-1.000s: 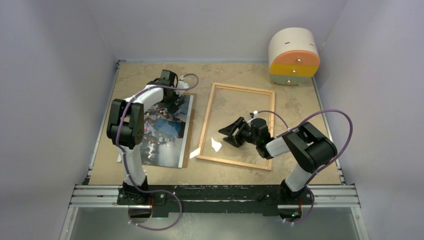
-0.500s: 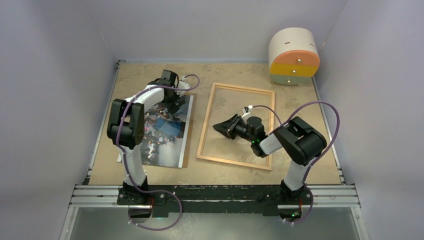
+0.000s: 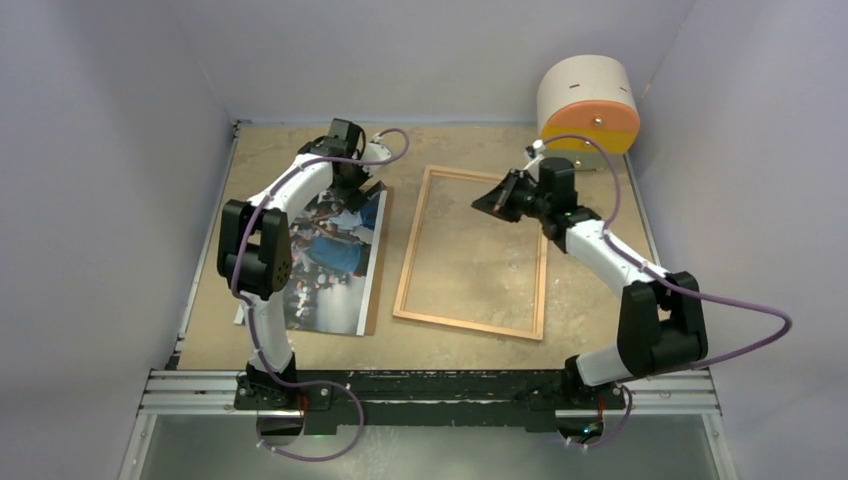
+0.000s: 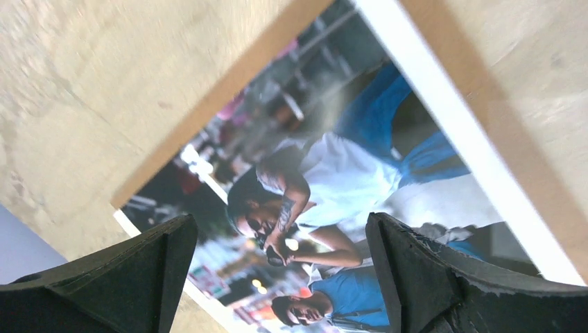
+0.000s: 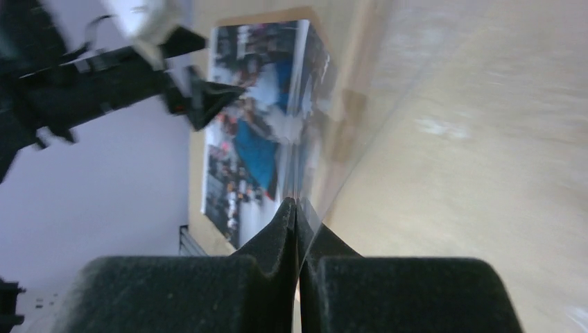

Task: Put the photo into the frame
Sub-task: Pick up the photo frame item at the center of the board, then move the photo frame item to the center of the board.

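Observation:
The photo (image 3: pixel 330 255) lies face up on a brown backing panel (image 3: pixel 379 262) at the left of the table. My left gripper (image 3: pixel 347 196) hovers open over its far end; in the left wrist view the wide-apart fingers (image 4: pixel 281 229) straddle the print (image 4: pixel 326 173) without touching it. The light wooden frame (image 3: pixel 412 250) lies flat at the centre. My right gripper (image 3: pixel 497 200) is above the frame's far middle part, shut. In the right wrist view its fingertips (image 5: pixel 297 205) pinch the edge of a thin clear pane (image 5: pixel 347 125), through which the photo (image 5: pixel 256 125) shows.
A round cream cabinet with orange and green drawers (image 3: pixel 588 100) stands at the back right, just behind the right wrist. Grey walls close in the table on three sides. A metal rail (image 3: pixel 430 385) runs along the near edge.
My right gripper has shut and swung from the frame's middle up to its far middle part. The left gripper stayed open and shifted only slightly over the photo.

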You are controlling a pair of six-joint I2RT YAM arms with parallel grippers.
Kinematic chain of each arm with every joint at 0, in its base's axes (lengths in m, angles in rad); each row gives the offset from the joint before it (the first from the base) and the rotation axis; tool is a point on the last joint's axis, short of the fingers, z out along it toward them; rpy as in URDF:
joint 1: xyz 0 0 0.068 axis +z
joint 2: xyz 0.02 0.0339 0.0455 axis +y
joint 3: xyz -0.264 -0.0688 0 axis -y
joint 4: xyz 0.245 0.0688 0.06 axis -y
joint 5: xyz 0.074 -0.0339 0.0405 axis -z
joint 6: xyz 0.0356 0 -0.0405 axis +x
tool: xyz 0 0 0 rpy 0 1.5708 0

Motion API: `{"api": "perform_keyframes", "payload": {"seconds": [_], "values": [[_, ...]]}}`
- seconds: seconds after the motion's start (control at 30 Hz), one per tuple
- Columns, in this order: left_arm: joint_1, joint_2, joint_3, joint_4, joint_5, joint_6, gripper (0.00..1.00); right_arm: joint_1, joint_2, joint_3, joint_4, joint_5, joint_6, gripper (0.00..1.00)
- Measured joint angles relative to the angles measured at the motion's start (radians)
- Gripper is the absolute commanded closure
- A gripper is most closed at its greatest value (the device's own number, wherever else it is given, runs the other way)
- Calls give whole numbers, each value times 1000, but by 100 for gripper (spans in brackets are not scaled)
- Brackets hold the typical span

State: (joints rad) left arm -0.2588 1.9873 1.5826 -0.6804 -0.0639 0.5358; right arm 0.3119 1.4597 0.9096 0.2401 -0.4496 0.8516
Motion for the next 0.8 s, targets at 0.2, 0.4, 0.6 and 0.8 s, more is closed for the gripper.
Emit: {"api": "perform_keyframes", "payload": {"seconds": [0.2, 0.4, 0.6, 0.8], "values": [[-89, 2, 87, -13, 58, -44, 0, -144, -9, 62, -381, -40, -222, 100], [-191, 56, 117, 10, 96, -83, 0, -135, -62, 84, -610, 13, -316, 100], [-262, 77, 40, 66, 67, -79, 0, -145, -84, 95, -692, 52, -349, 100], [-267, 58, -84, 135, -12, -53, 0, -163, -84, 109, -756, 85, -373, 100]]}}
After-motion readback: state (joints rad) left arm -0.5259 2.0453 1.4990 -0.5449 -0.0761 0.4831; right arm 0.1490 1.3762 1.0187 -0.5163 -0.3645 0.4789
